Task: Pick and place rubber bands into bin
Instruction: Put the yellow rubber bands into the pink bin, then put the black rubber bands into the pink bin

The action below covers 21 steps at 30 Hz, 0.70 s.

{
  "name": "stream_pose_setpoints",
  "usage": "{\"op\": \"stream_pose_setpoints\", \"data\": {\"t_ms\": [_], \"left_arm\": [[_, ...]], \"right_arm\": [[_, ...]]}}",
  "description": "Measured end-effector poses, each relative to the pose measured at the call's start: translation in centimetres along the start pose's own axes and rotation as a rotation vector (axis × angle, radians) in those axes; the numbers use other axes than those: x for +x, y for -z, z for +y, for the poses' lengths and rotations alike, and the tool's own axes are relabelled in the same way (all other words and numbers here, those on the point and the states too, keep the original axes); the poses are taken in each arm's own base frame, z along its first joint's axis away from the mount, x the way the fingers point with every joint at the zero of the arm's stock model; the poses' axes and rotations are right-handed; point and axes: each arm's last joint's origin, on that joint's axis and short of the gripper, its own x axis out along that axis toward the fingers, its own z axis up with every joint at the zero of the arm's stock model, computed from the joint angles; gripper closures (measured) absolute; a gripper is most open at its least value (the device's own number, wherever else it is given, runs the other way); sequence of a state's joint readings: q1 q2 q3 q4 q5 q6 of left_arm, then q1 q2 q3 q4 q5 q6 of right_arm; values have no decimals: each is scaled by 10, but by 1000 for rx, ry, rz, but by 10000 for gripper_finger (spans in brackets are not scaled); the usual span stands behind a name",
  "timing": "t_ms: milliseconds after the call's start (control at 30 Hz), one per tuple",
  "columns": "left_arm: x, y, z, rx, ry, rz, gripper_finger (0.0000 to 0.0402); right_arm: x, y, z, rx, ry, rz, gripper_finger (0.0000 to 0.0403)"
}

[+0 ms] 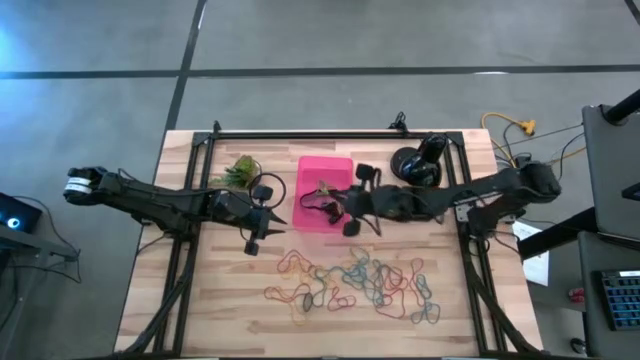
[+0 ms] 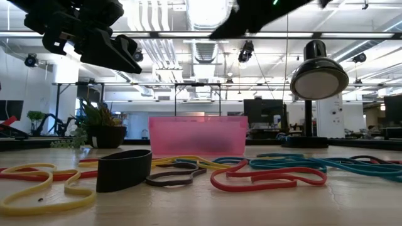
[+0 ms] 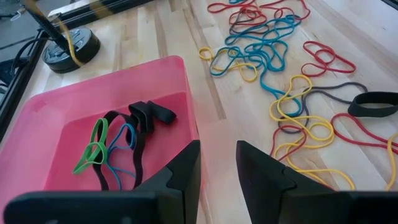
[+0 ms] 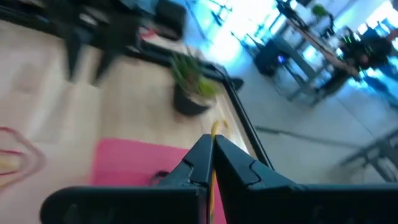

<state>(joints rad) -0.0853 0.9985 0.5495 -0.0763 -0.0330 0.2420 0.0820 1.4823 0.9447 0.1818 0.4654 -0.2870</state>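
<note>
My right gripper hangs above the bin, its fingers clenched on a yellow rubber band pinched between the tips. The bin sits near the table's far edge, about midway along it, and 3 or so bands already lie inside: green, blue and black. My left gripper hovers just off the bin's left side, fingers parted with nothing between them. The loose rubber bands lie tangled across the middle toward the near edge. A small plant stands left of the bin; a round black object stands to its right.
</note>
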Motion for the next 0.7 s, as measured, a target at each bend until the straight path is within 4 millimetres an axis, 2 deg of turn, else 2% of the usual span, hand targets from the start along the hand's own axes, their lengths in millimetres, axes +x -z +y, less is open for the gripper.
{"op": "stream_pose_setpoints", "data": {"t_ms": [167,333,533,700], "left_arm": [[0,0,0,0,0,0,315],[0,0,0,1,0,0,315],[1,-1,0,-1,-2,-7,315],[10,2,-1,-27,4,17,315]], "right_arm": [[33,27,-10,67,55,105,394],[52,48,-17,151,74,179,391],[59,56,-18,174,4,196,344],[53,51,-22,179,6,190,288]]}}
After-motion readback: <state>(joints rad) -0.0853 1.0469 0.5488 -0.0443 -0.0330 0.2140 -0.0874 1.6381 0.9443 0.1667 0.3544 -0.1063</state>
